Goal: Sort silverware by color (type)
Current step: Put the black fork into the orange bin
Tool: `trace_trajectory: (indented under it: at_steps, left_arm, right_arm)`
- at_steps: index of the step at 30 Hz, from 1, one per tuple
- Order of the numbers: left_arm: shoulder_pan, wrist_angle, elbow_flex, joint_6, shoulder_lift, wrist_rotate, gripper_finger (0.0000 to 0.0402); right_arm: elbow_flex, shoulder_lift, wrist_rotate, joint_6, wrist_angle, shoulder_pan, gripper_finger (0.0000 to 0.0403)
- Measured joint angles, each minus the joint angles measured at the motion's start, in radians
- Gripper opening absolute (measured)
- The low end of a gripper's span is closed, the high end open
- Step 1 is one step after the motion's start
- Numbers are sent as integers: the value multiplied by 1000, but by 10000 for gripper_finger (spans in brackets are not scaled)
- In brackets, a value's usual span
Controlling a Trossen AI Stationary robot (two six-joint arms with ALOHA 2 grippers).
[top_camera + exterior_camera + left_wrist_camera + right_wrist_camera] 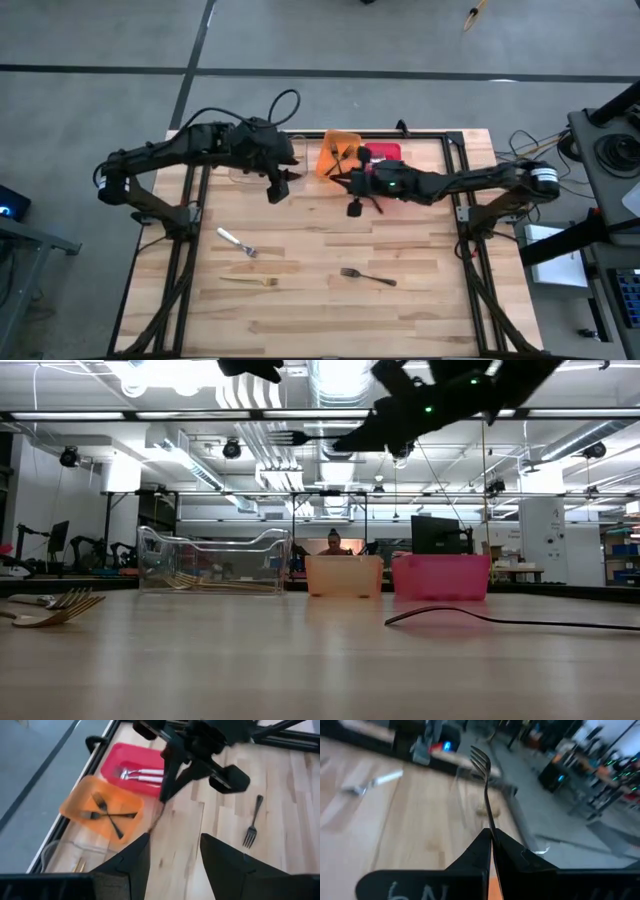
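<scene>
The right claw [492, 851] was clenched on a black fork [484, 790] beside the orange bin [338, 153] (tines pointing outward). The left claw [172, 851] hung released near the clear bin [212, 560]. Three forks lay on the counter [420, 290].

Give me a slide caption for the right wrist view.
Right gripper shut on a slim black fork, tines up, above the wooden table.

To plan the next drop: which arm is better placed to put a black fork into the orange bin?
The right. Its pincer is shut on a black fork beside the orange bin. The left pincer is open and holds nothing.
</scene>
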Motion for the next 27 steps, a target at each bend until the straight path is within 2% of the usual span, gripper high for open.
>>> trace_trajectory:
  at_steps: [8,12,15,19,22,25,27]
  left_arm:
    - [-5,91,-4,107,-32,0,155]
    - [-6,109,-7,177,-69,1,155]
    - [-7,196,-37,209,-102,11,155]
    - [-7,335,-146,244,-157,78,155]
    - [-8,468,-273,246,-207,88,155]
    - [-8,707,-439,237,-252,94,155]
    - [-13,920,-563,235,-264,142,155]
  right_arm:
    - [-171,-154,-55,19,266,1,8]
    - [-243,-172,-93,31,431,1,8]
    - [-274,-165,-130,53,568,3,8]
    - [-301,-165,-182,77,664,9,8]
    - [-308,-163,-227,104,727,14,8]
    - [-308,-158,-231,126,762,28,8]
    - [-309,-152,-231,137,781,36,8]
